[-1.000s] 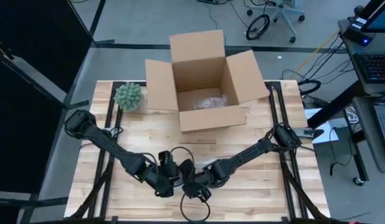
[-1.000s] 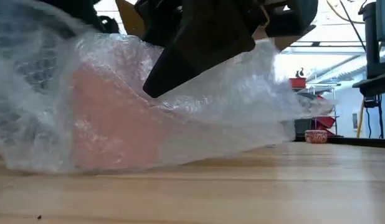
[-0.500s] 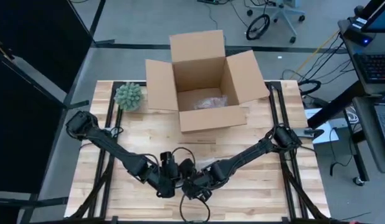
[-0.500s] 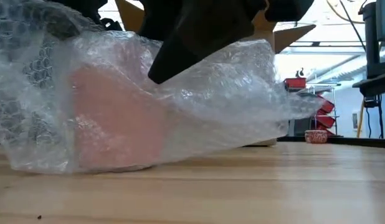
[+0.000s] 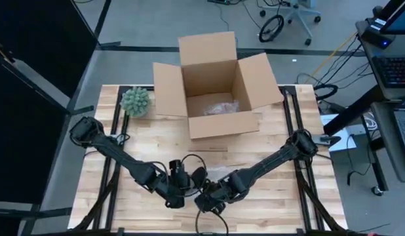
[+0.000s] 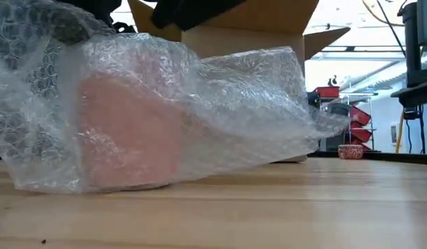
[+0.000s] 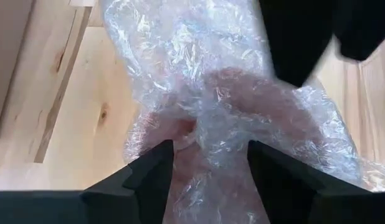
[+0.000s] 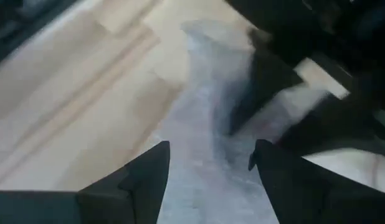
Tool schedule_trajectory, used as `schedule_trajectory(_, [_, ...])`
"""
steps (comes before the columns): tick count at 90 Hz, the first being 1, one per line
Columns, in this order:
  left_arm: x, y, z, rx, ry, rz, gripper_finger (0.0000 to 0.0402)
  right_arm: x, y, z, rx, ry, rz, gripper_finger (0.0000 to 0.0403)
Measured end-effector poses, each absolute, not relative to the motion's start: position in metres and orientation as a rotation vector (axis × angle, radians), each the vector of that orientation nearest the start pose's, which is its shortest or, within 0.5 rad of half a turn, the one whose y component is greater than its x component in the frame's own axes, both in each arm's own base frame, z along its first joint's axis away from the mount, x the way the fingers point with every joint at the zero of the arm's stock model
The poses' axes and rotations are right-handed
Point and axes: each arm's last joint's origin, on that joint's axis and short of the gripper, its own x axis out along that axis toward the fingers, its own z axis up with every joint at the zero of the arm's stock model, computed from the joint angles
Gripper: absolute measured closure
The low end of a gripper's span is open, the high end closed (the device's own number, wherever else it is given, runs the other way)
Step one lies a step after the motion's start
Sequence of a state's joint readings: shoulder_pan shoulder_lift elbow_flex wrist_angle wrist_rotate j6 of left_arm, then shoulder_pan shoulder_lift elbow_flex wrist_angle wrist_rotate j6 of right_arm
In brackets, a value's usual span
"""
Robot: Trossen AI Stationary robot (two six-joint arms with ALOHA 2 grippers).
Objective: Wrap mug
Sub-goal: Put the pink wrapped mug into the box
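Lying at the table's near edge, the pink mug (image 6: 127,131) sits loosely swaddled in clear bubble wrap (image 6: 234,104). Both the left gripper (image 7: 208,162) and right gripper (image 8: 211,162) hover open (holding nothing), so the wrap may spring apart.

Even daylight, right wrist view blurred

Bubble wrap (image 6: 220,97): clear plastic film, dimpled w/ air cells, crinkled, glossy highlights; a pink mug (image 6: 127,131) is seen through it, its finish not discernible. Table (image 6: 269,207): pale wood planks, visible grain and knots, smooth satin surface. Box (image 5: 215,82) at far side: plain brown corrugated cardboard, matt. Left gripper (image 7: 205,180) and right gripper (image 8: 208,186): fingers of dark matt plastic-like material, smooth faces. Plant (image 5: 135,101), far left: spiky, dull green texture.
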State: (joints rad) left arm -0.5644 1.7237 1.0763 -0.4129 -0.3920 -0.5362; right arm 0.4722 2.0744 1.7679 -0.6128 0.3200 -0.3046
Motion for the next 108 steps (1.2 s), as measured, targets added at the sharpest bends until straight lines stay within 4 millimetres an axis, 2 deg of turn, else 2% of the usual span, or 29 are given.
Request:
schedule_trajectory(9, [0.292, -0.172, 0.182, -0.008, 0.936, 0.096, 0.0203, 0.416, 0.192, 0.239, -0.628, 0.836, 0.256, 0.0182])
schedule_trajectory(21, [0.293, -0.173, 0.184, -0.008, 0.929, 0.085, 0.0203, 0.425, 0.186, 0.219, -0.586, 0.888, 0.295, 0.0182])
schedule_trajectory(41, [0.294, -0.173, 0.184, -0.005, 0.930, 0.071, 0.0203, 0.431, 0.190, 0.192, -0.555, 0.949, 0.371, 0.0182])
schedule_trajectory(59, [0.294, -0.174, 0.184, -0.007, 0.931, 0.067, 0.0203, 0.433, 0.191, 0.185, -0.542, 0.957, 0.401, 0.0182])
schedule_trajectory(80, [0.293, -0.174, 0.184, -0.013, 0.939, 0.062, 0.0203, 0.445, 0.187, 0.156, -0.508, 0.972, 0.427, 0.0182])
schedule_trajectory(96, [0.294, -0.176, 0.189, -0.015, 0.940, 0.059, 0.0203, 0.445, 0.187, 0.151, -0.509, 0.981, 0.425, 0.0184])
schedule_trajectory(108, [0.294, -0.179, 0.196, -0.020, 0.934, 0.050, 0.0203, 0.444, 0.190, 0.150, -0.512, 0.984, 0.430, 0.0203])
